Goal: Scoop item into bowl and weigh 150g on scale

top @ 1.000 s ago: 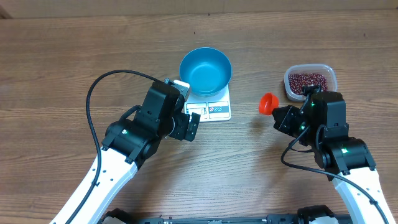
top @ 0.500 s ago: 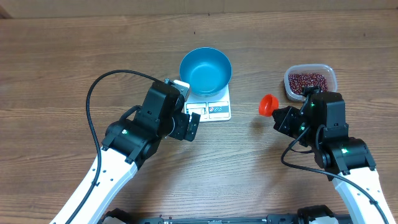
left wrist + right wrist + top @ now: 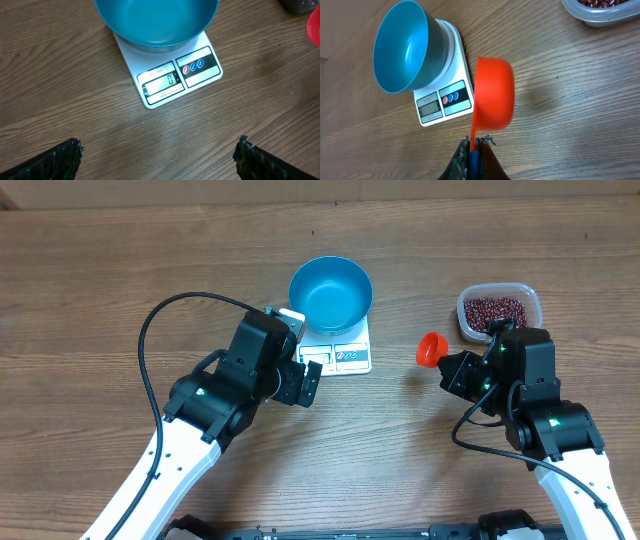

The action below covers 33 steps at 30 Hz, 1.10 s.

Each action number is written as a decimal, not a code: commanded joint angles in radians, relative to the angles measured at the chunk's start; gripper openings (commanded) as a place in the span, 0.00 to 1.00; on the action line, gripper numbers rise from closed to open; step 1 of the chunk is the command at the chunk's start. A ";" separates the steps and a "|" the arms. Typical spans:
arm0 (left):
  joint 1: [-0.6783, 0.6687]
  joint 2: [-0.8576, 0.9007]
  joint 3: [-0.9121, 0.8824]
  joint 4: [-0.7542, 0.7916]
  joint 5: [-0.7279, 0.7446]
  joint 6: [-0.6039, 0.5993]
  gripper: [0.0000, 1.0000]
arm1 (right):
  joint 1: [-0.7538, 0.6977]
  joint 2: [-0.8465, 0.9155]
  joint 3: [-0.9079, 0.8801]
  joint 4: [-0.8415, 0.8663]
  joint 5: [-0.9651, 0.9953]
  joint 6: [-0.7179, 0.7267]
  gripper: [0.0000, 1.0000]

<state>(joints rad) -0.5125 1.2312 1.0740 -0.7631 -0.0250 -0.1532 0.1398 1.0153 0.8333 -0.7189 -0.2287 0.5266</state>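
One red scoop (image 3: 494,92), handle clamped in right fingers (image 3: 461,162); beans (image 3: 495,309) lie far-right of it; left fingers (image 3: 60,160) apart, farther off.

the bowl (image 3: 331,292) stands on the scale (image 3: 345,358) at the middle of the table (image 3: 100,280). well apart to the right, the tub (image 3: 534,308) holds the beans (image 3: 495,310). the scoop (image 3: 431,348), pinched in the right gripper (image 3: 447,362), hangs between scale and tub.
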 commanded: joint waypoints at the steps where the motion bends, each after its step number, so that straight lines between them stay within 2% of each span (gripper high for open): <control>1: 0.002 0.001 0.024 0.004 0.018 0.019 1.00 | 0.004 -0.003 0.032 0.002 0.001 -0.005 0.04; 22: 0.002 0.001 0.024 0.004 0.018 0.019 0.99 | 0.004 -0.003 0.032 0.001 0.027 -0.027 0.04; 33: 0.002 0.001 0.024 0.004 0.018 0.019 1.00 | -0.005 0.053 0.054 0.010 0.063 -0.056 0.04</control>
<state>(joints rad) -0.5125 1.2312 1.0740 -0.7631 -0.0250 -0.1532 0.1394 1.0550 0.8345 -0.7185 -0.1944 0.4961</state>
